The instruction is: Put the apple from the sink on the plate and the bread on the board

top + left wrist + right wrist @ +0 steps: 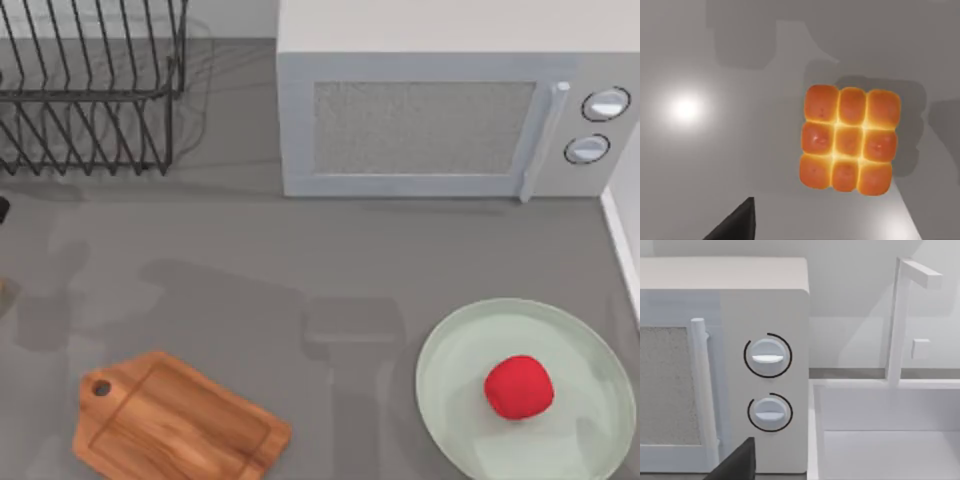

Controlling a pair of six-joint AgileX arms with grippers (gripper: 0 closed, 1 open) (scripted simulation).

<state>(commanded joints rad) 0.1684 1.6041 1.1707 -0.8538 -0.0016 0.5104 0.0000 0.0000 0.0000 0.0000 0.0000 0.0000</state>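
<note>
No writing or brand name can be read on anything. The table [250, 260] is flat and grey, with soft shadows on it. At the far side stands a white microwave [450, 110] with a grey door, a long handle and two round knobs [605, 103]. A black wire rack [90, 85] sits at the far left. To the right of the microwave is a white sink [890, 440] with a thin white tap [900, 315] in front of a pale wall.

The apple [518, 386] lies on the plate [450, 370] at the near right, at about the plate's middle. The board [175, 420] lies bare at the near left, with its hole end pointing left. The bread [849, 140] rests on the grey table below the left gripper, top side up.

A dark fingertip [737, 222] of the left gripper shows near the bread, apart from it. Whether either gripper is spread or pressed together cannot be told.
</note>
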